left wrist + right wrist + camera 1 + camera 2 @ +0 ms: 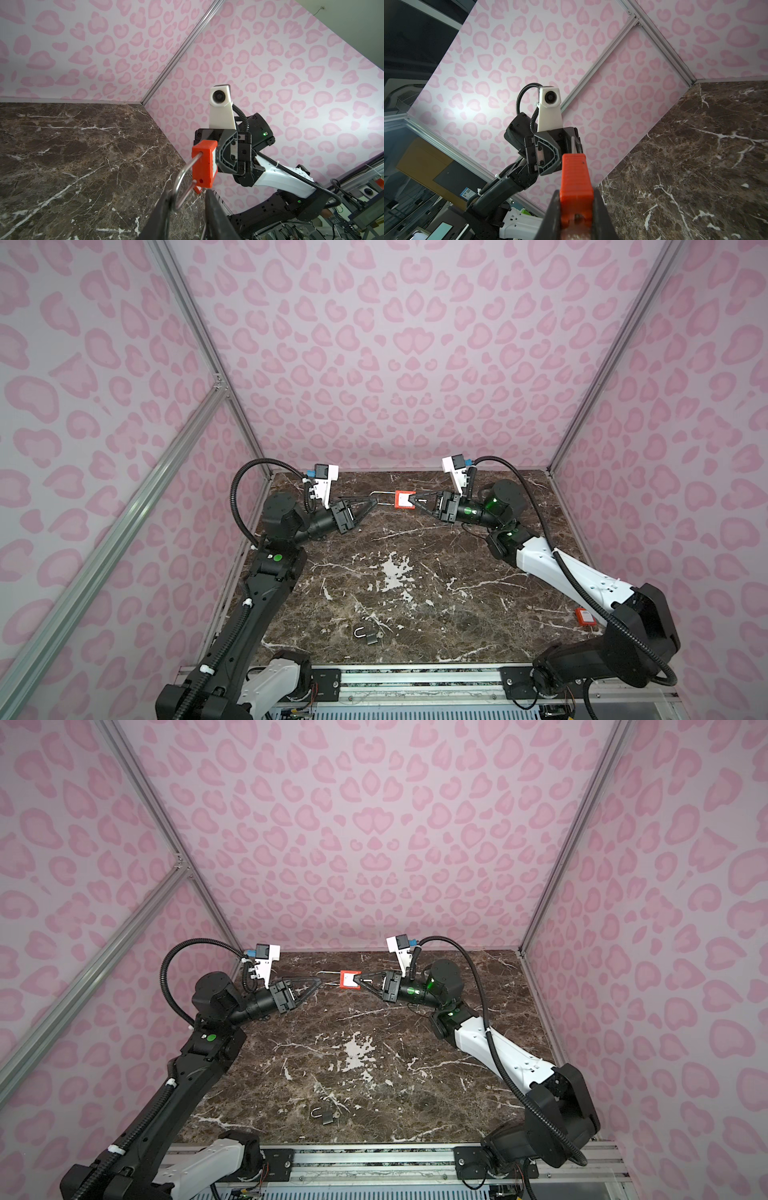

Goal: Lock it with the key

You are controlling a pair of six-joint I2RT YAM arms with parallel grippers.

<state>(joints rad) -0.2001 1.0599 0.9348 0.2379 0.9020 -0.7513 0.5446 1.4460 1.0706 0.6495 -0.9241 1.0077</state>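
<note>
Nearest to us, close to the front edge of the dark brown, white-veined marble tabletop (415, 539), lies a small dark padlock with a silver shackle (370, 638) (325, 1115), well apart from both arms. Further back at the right edge, a small flat orange-red box (584, 616) rests on the marble, partly hidden by the right arm. Over the far part of the tabletop, both arms meet at the red plastic padlock with a white label (402, 500) (348, 980), which lies roughly level between them. The right gripper (411, 502) is clamped on the red body, and in the right wrist view we see its black fingers (550, 214) pressing on both sides of it. A slim silver piece (420, 501) shows between these fingers behind the body; we cannot tell whether it is the key. The padlock's thin silver wire shackle (193, 162) points toward the left arm, and its free end stands out of the body, just beside the hole. The left gripper (376, 502) sits at the bend of the shackle. In the left wrist view one finger (162, 212) touches the wire while the other stands just beside it, so we cannot tell whether the wire is truly pinched. Behind everything rises the pale wall printed with pink hearts (415, 364).
</note>
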